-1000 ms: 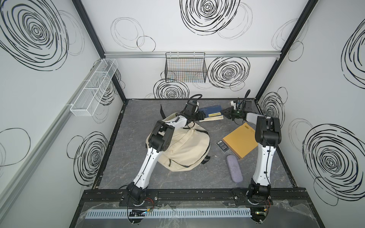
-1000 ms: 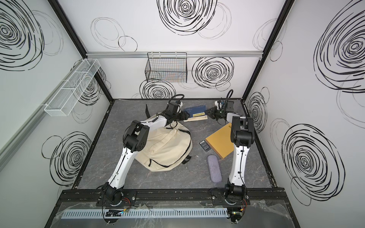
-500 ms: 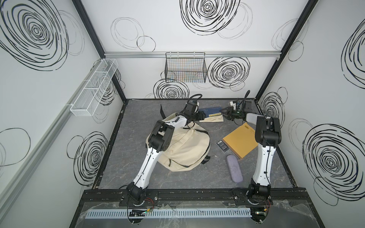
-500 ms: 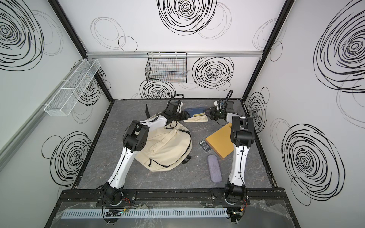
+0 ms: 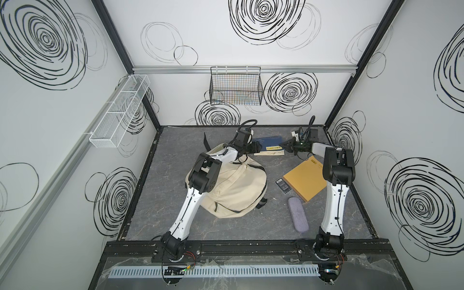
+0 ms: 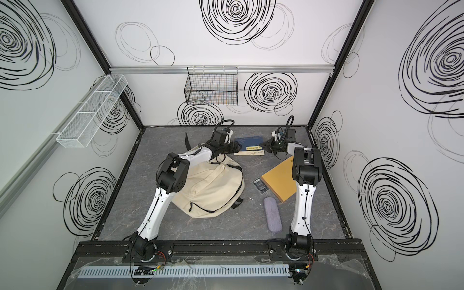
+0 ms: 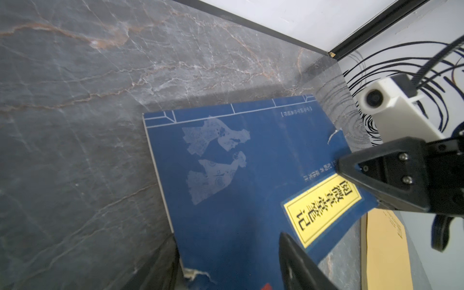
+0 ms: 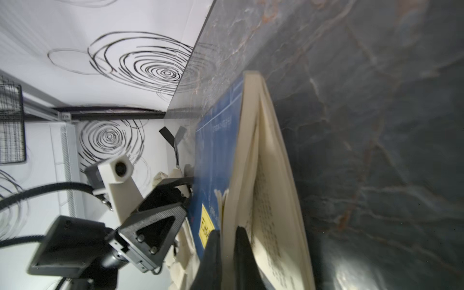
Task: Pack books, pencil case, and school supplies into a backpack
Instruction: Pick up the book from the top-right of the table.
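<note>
The right gripper (image 8: 227, 233) has its fingers (image 8: 242, 251) pressed together on a corner of the navy blue book (image 7: 226, 188). They pinch the cover and a thin sheaf of pages while the other pages fan away beneath (so the book is half open, not held as one block). The left gripper (image 7: 227, 241) stands with its jaws apart over the opposite short end of the book, and I cannot see it gripping anything.

In both top views the book lies just beyond the top end of the cream backpack (image 5: 233, 190), toward the back wall. Its long axis runs from one gripper to the other. The left arm is the nearer to the backpack's top end, so the way in probably runs lengthwise toward that arm.

On the right arm's side of the backpack lie the mustard-yellow softcover (image 5: 305, 178), the small dark packet (image 5: 282, 185) and the lavender pencil case (image 5: 298, 214), all outside the bag.
</note>
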Available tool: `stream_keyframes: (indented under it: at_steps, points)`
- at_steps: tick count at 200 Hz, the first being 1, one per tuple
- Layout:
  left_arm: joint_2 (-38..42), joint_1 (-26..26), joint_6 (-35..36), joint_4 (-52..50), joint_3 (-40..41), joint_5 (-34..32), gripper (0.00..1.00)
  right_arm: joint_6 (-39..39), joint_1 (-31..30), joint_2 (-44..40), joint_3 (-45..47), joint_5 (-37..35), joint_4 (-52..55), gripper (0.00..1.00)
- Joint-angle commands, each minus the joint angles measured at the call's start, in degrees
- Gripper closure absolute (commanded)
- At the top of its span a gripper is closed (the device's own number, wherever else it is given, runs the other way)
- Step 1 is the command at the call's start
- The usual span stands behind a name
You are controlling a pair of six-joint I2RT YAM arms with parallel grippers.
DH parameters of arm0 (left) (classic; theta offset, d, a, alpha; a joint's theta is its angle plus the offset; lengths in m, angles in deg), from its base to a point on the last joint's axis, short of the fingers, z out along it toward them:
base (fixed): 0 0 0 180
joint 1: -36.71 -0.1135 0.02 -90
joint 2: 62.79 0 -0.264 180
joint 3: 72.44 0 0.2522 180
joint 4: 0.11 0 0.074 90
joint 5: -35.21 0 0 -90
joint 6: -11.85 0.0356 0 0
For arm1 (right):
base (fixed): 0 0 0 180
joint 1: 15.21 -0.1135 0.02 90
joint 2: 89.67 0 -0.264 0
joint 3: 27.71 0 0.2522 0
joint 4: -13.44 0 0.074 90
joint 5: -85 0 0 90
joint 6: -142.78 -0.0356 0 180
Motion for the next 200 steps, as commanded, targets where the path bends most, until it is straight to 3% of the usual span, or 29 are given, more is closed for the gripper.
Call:
stream_keyframes:
  at_steps: [1, 51, 105, 138, 164, 179, 200]
  points:
    - [6.81, -0.1, 0.44, 3.41, 1.68, 1.92, 0.33, 2.49, 0.51, -1.59, -1.97, -0.25, 4.91, 1.0]
    - [21.28, -3.16, -1.55, 12.18, 15.91, 2.47, 0.27, -1.11, 0.55, -15.54, 2.65, 1.62, -2.11, 1.0]
    - [36.42, -5.79, -4.98, 18.44, 30.0, 8.33, 0.22, -3.12, 0.04, -33.53, 11.38, 3.45, -6.4, 1.0]
    - [44.26, -5.89, -10.13, 29.47, 38.41, 16.36, 0.19, -7.64, -2.63, -46.12, 18.64, 5.01, -14.41, 1.0]
    - [50.43, -5.84, -15.14, 38.78, 44.26, 21.73, 0.18, -7.71, -6.4, -55.31, 21.61, 3.6, -13.69, 1.0]
    - [55.13, -5.68, -16.52, 42.33, 47.88, 23.35, 0.09, -8.48, -7.94, -60.17, 23.48, 2.01, -14.12, 1.0]
    - [61.95, -5.69, -15.67, 44.06, 52.65, 25.18, 0.06, -10.52, -9.97, -65.01, 25.31, 1.97, -15.56, 1.0]
